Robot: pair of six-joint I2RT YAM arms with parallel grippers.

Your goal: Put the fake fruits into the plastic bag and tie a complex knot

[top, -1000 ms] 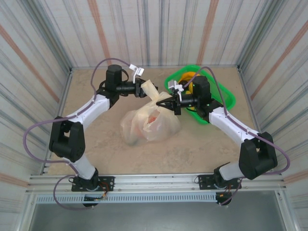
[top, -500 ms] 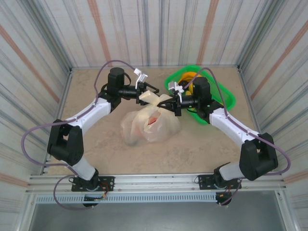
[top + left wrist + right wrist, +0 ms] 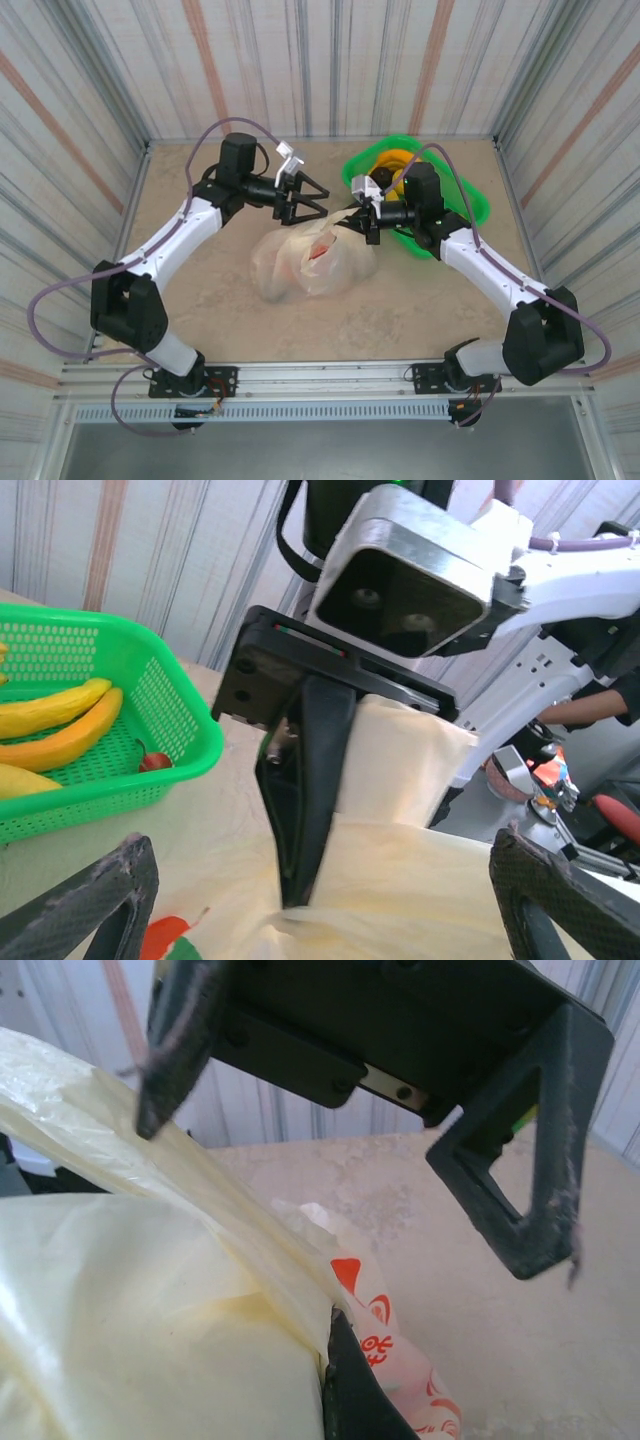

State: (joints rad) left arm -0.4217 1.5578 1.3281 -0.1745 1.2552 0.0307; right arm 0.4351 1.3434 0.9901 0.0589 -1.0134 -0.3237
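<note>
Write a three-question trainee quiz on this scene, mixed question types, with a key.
1. True or false: the left gripper stands open.
2. The right gripper is shut on: A) an orange, B) the plastic bag, C) a purple cable.
3. Fill in: the bananas lie in the green ____.
Key: 1 true; 2 B; 3 basket.

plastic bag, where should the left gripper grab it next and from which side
Probably the raised handle band of the plastic bag, just beside where the shut right gripper pinches it. It's held flat and off the table there, so the open left gripper can close across it, coming from the left.
</note>
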